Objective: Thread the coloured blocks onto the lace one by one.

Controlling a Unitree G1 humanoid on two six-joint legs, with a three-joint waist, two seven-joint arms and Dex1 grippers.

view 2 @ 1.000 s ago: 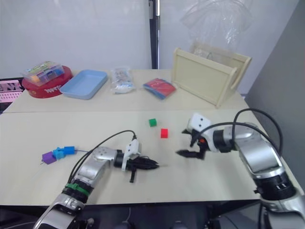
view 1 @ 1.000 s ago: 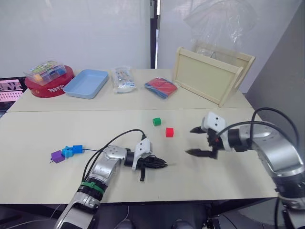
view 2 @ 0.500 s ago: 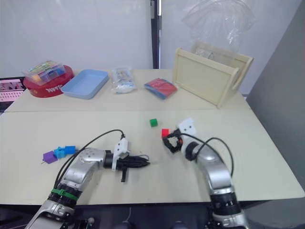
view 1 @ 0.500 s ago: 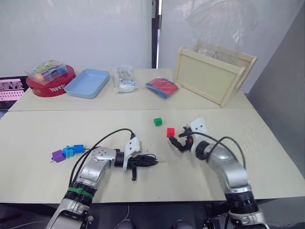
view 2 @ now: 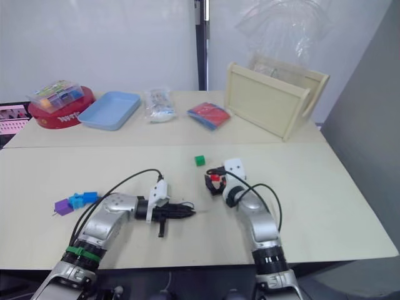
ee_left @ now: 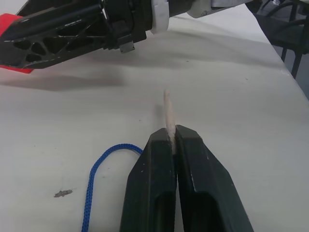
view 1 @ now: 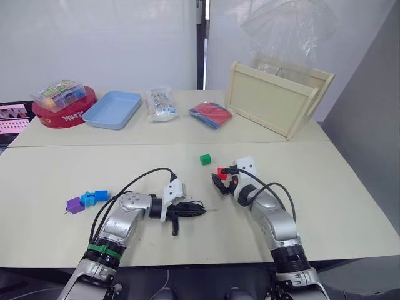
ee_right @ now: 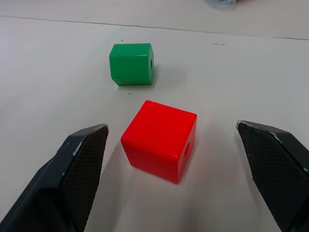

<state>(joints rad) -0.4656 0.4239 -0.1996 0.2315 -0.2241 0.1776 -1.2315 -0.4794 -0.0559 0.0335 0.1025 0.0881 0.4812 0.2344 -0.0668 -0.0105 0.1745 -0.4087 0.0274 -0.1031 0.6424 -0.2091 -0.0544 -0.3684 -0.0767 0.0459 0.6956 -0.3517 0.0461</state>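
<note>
Right gripper (ee_right: 174, 179) spread wide, fingers flanking red block (ee_right: 160, 140) on table (view 1: 56, 172), not touching. Green block (ee_right: 131, 64) just beyond. Left gripper (ee_left: 171, 137) pinching lace (ee_left: 99, 179) at pale stiff tip. Block looks light, hard, slick, likely to skid; best to squeeze flat faces, keep hole side clear.

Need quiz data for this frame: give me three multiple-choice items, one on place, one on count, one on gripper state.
1. The red block lies:
A. between the right gripper's fingers
B. in the blue tray
C. on the green block

2. Blocks already on the lace, at the table's left:
A. one
B. three
C. five

3. The left gripper is:
A. open
B. shut on the lace's pale tip
C. shut on a block

Answers: 1 A, open fingers flank it. 2 B, purple, light blue and dark blue sit together. 3 B, the tip pokes from shut fingers.
</note>
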